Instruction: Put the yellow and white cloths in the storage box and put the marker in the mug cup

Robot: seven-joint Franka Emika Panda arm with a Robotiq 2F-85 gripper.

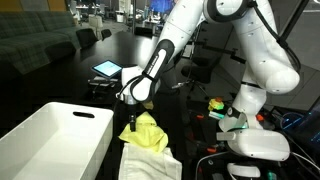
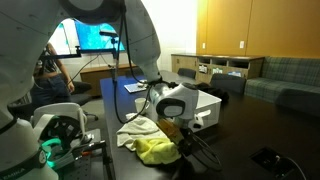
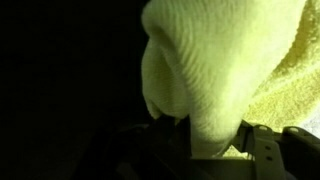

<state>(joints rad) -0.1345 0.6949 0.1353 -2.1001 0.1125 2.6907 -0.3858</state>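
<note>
Yellow cloth [image 1: 147, 133]: heaped just beside the storage box [image 1: 50, 135], not in yet.
Gripper [image 1: 133, 102]: I've got it closing on a raised fold of that cloth.
White cloth [image 1: 150, 165]: underneath, waiting its turn.
Marker: can't spot it.

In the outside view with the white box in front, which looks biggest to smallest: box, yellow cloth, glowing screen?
1. storage box
2. yellow cloth
3. glowing screen, though it sits farther back.
</note>
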